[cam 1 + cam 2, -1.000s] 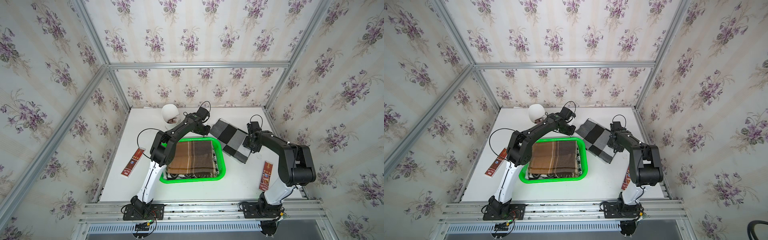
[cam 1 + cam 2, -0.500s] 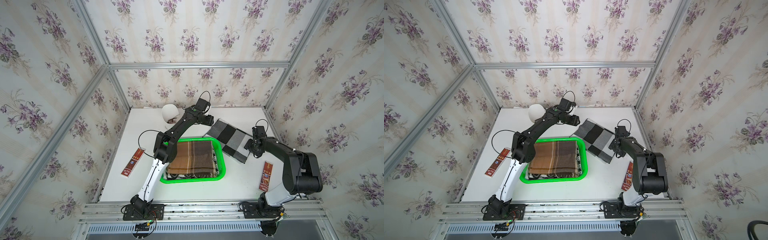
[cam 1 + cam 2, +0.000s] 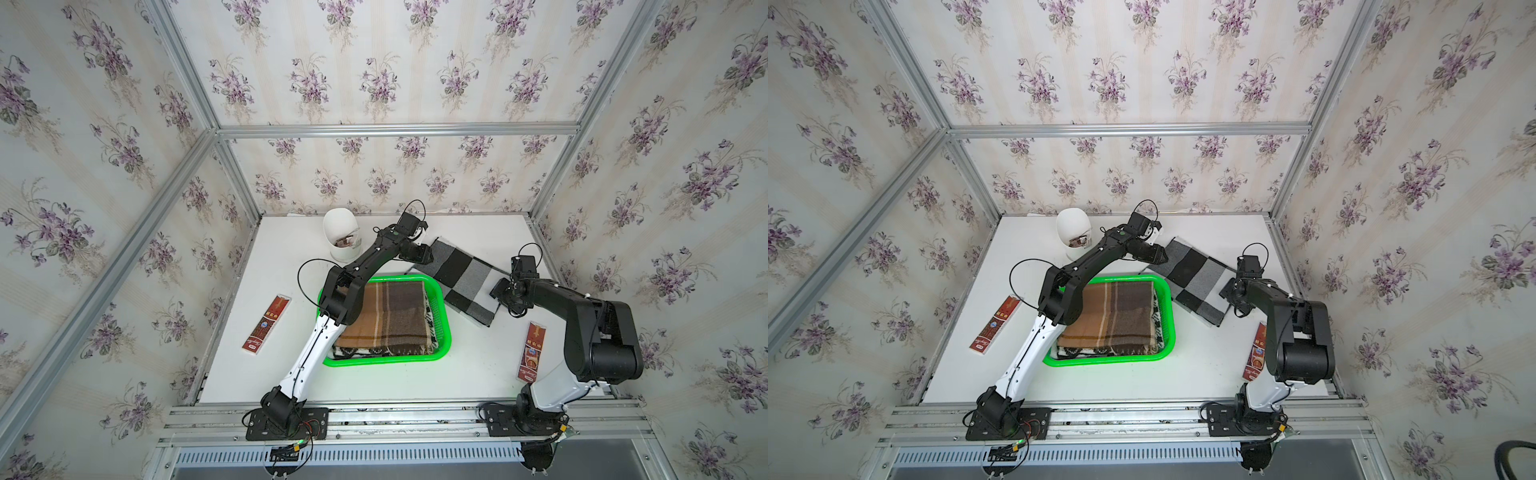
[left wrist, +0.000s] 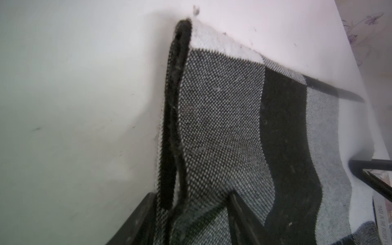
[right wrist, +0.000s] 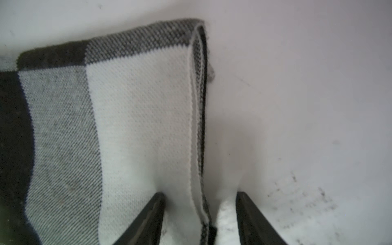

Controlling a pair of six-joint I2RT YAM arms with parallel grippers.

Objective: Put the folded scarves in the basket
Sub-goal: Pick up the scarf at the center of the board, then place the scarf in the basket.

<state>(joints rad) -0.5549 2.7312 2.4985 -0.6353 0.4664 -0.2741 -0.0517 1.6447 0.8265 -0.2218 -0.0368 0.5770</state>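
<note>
One checked scarf point(image 3: 461, 278) lay just beside one green basket point(image 3: 386, 361).
Both stood spread: left gripper point(image 4: 191, 195) and right gripper point(image 5: 200, 194) each straddled a scarf edge.

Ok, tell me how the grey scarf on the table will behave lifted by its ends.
Probably floppy: the grey scarf is soft knit, its folded edge wavy and gaping. Lifted by the ends, its middle would likely sag and layers may slip apart. Looks light; fuzzy weave shouldn't be slippery.

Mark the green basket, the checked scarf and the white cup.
green basket point(image 3: 386, 360): in a top view, on the front rim.
checked scarf point(image 3: 461, 282): in a top view, middle of the cloth.
white cup point(image 3: 338, 222): in a top view, outer wall.
</note>
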